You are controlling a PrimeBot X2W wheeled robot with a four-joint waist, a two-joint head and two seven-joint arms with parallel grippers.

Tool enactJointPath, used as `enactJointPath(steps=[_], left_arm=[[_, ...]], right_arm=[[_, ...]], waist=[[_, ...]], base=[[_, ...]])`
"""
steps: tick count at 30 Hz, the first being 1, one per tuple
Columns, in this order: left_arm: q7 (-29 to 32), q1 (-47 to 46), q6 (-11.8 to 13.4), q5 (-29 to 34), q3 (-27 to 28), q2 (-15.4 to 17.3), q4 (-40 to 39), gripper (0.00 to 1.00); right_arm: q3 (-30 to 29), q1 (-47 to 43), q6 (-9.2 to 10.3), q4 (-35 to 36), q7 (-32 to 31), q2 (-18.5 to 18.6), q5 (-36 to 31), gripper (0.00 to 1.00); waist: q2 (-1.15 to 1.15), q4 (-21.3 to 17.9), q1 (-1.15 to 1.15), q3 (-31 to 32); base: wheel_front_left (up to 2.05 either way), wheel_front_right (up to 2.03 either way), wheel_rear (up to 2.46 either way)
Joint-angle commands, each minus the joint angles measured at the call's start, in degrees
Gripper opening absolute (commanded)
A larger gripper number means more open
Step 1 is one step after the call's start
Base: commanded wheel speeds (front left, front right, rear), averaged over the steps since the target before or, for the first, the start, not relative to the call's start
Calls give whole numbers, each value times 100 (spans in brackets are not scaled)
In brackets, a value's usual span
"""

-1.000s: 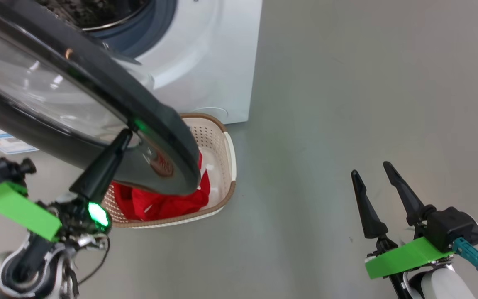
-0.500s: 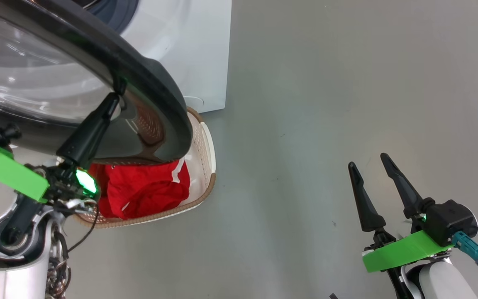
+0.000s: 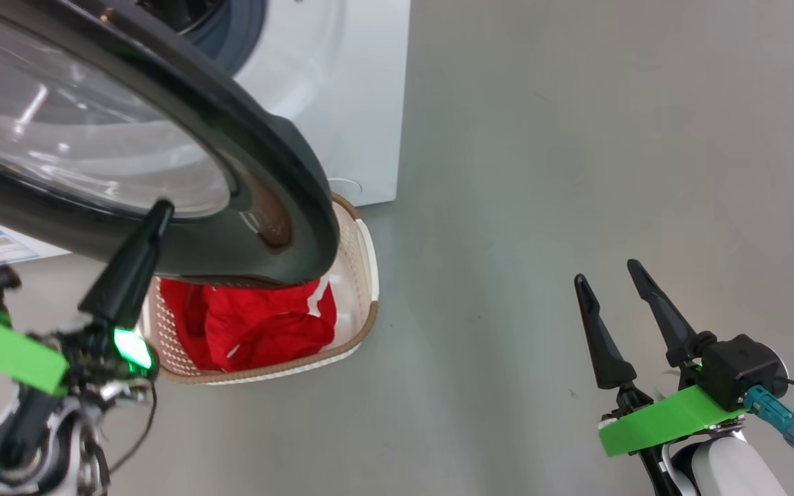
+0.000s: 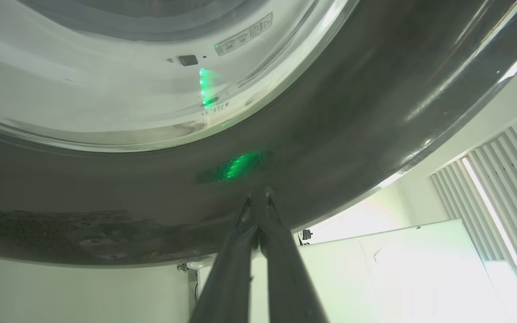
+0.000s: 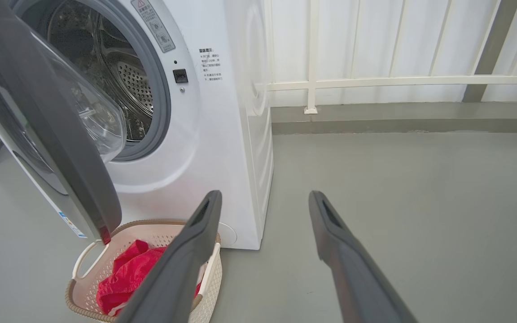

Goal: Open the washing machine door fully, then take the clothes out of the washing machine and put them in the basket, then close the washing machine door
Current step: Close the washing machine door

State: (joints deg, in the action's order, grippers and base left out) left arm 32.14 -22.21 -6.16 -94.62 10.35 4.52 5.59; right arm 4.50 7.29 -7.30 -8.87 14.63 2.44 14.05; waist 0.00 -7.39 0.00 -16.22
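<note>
Seen from the head camera, the washing machine door [image 3: 94, 138] swings out across the upper left. Its glossy black rim hangs over the basket [image 3: 362, 275], which sits on the grey floor [image 3: 576, 138] at the foot of the white washing machine [image 3: 342, 89]. The red clothes [image 3: 252, 320] lie in the basket, partly hidden under the rim. The left pincer [image 3: 160, 210] is closed, its fingers pressed into one dark point that reaches the rim's inner edge, just below the glass. The right pincer [image 3: 607, 272] stands low on the right, well apart from everything, fingers spread and holding nothing.

In the left wrist camera, the two fingers meet tip to tip right at the door's dark rim (whether they actually press on it I cannot tell). A green glow [image 4: 236, 163] is reflected just above them, and the clear window curves overhead.

In the right wrist camera, the spread fingers frame bare floor. The door stands partly open, at an angle to the machine's front. Beside it the steel drum [image 5: 106, 76] shows inside the grey-blue rubber ring [image 5: 163, 103]. The basket sits under the door's lower edge, close against the machine's base, with red fabric heaped in it. A white railing [image 5: 375, 82] runs along behind.
</note>
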Motion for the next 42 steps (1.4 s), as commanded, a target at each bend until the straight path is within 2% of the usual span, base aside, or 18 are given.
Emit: enactJointPath(steps=[1,4,8,9,10,16,22,25,26,29,30,32,33,34,35,42], left_arm=[[-38,139,-79,-6,210,112,-219,0],[-189,508,-97,58,221,29,-369,0],[-463,954,-112,89,209,-72,-568,48],[-538,1060,-115,110,187,-90,-615,82],[-611,1161,-117,108,160,-106,-667,100],[-1225,1675,-128,213,39,-152,-910,100],[-2032,2055,-126,876,-199,-161,-1055,100],[-2588,2177,-4,1798,-331,-137,-1134,100],[-2588,2177,-4,1798,-331,-137,-1134,100],[-3136,2239,187,2799,-474,-97,-1245,100],[-3461,2268,356,3476,-592,-46,-1329,100],[-3742,2292,534,4136,-725,30,-1402,100],[-3742,2292,534,4136,-725,30,-1402,100],[-3995,2320,756,4854,-868,159,-1450,100],[-4113,2337,861,5147,-928,196,-1473,100],[-4359,2663,1426,6560,-1325,473,-1396,100]], right_arm=[[152,8,-19,109,37,43,11,100],[192,-59,-19,88,37,43,1,100],[167,-148,-19,55,37,43,-20,100],[153,-172,-19,48,37,43,-30,100],[143,-196,-19,43,37,43,-41,100],[125,-327,-19,-23,37,43,-80,100],[64,-470,-19,-61,37,43,-98,100],[25,-528,-19,-63,37,43,-123,100],[25,-528,-19,-63,37,43,-123,100],[-30,-554,-19,-69,37,43,-151,100],[-64,-565,-19,-61,37,43,-171,100],[-87,-585,-19,-61,37,43,-195,100],[-87,-585,-19,-61,37,43,-195,100],[-113,-607,-19,-60,37,43,-231,100],[-120,-623,-19,-64,37,43,-245,100],[-151,-792,-19,-62,37,43,-362,100]], waist=[[0,115,0,113],[0,228,0,226],[0,376,0,368],[0,413,0,407],[0,447,0,444],[0,567,0,678],[0,639,0,878],[0,667,0,966],[0,667,0,966],[0,682,0,1053],[0,695,0,1098],[0,712,0,1161],[0,712,0,1161],[0,737,0,1236],[0,751,0,1275],[0,852,0,1535]], base=[[0,0,0],[0,0,0],[0,0,0],[0,0,0],[0,0,0],[0,0,0],[0,0,0],[0,0,0],[0,0,0],[0,0,0],[0,0,0],[0,0,0],[0,0,0],[0,0,0],[0,0,0],[0,0,0]])
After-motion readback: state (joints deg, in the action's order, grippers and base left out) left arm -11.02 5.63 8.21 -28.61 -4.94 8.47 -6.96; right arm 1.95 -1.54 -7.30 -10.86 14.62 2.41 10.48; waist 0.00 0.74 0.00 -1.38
